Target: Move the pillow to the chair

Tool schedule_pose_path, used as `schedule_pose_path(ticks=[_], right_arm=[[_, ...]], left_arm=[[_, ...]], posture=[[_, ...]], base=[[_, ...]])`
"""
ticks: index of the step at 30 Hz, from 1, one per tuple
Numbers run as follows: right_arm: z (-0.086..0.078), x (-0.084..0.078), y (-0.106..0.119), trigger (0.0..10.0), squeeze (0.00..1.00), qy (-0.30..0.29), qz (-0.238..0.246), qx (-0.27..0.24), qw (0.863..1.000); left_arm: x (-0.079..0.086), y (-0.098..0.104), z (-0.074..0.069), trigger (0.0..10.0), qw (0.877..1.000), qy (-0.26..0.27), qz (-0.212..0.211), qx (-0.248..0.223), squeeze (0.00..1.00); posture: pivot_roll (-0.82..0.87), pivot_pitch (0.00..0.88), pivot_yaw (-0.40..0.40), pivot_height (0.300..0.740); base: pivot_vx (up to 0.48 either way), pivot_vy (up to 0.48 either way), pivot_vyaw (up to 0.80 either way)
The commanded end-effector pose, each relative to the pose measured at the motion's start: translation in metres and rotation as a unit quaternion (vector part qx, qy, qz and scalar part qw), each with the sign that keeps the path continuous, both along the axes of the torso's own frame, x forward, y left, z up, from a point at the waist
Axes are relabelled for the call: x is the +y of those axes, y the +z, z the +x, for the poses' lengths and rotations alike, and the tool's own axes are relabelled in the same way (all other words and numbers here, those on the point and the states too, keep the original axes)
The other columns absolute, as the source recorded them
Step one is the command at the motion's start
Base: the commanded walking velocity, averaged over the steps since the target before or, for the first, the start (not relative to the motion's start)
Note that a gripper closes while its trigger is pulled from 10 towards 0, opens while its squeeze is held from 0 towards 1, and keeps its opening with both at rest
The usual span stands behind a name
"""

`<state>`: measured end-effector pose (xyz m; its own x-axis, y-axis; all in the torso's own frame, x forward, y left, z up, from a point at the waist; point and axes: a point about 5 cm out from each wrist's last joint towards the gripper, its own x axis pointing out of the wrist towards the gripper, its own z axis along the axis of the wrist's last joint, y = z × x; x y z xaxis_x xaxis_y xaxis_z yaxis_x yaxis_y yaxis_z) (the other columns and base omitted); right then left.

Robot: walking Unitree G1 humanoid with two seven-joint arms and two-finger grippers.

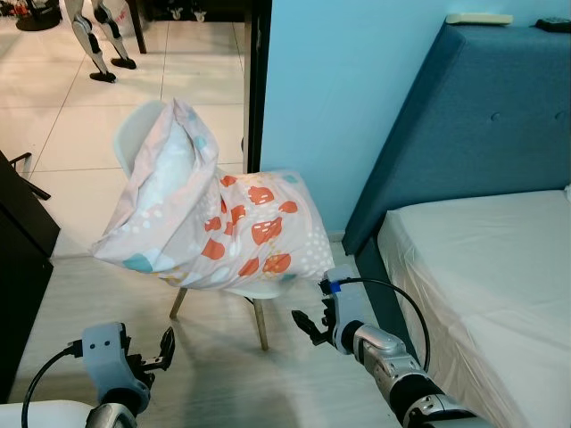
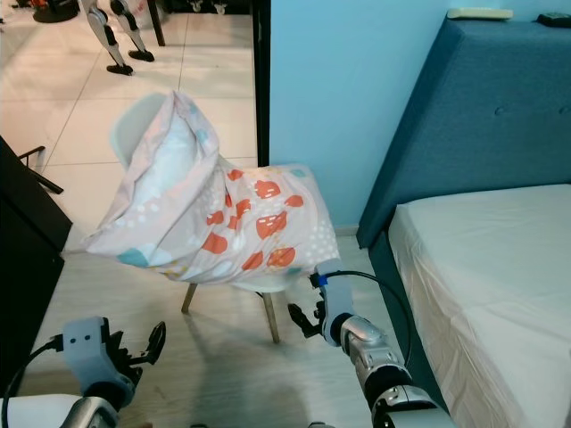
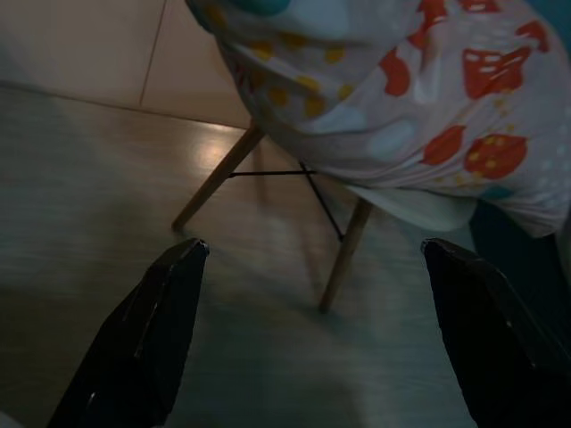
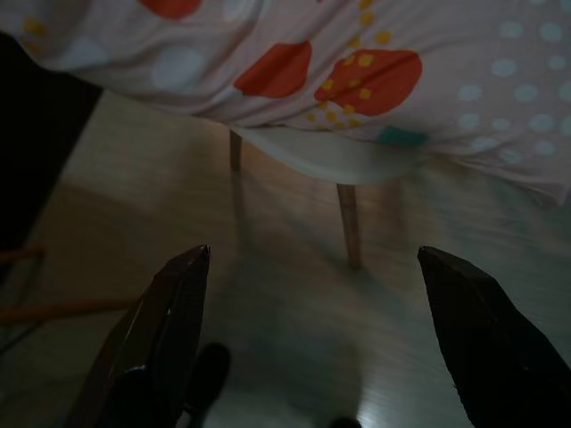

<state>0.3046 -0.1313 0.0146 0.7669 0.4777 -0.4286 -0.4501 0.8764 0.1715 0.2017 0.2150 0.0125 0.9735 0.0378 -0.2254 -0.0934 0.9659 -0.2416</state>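
At frame centre, pillow point(image 1: 210, 214) draped over chair point(image 1: 268, 287), slumped against its back. Lower left, left gripper point(image 1: 162, 349) spread wide, empty. Lower centre, right gripper point(image 1: 314, 319) likewise wide, empty.

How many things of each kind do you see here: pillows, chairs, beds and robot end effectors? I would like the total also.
Pillow: 1
Chairs: 2
Bed: 1
End effectors: 2, left end effector and right end effector, both open
Total: 6
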Motion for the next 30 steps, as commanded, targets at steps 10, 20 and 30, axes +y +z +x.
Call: schedule_pose_path(ticks=[10, 20, 30], right_arm=[[-0.007, -0.01, -0.005, 10.0, 0.0, -0.052, 0.091, 0.027, 0.994], [-0.005, -0.013, -0.001, 10.0, 0.0, -0.051, 0.101, 0.024, 0.993], [-0.005, -0.014, -0.001, 10.0, 0.0, -0.047, 0.091, 0.024, 0.994]], left_arm=[[0.005, 0.003, -0.009, 10.0, 0.999, 0.024, 0.032, 0.019, 0.0], [0.003, 0.007, -0.007, 10.0, 0.999, 0.032, 0.019, 0.019, 0.0], [0.003, 0.006, -0.006, 10.0, 0.999, 0.036, 0.014, 0.023, 0.0]], posture=[[-0.01, 0.219, -0.116, 0.74], [-0.03, 0.244, -0.128, 0.74], [-0.04, 0.241, -0.133, 0.74]], base=[[0.0, 0.0, 0.0], [0.0, 0.0, 0.0], [0.0, 0.0, 0.0]])
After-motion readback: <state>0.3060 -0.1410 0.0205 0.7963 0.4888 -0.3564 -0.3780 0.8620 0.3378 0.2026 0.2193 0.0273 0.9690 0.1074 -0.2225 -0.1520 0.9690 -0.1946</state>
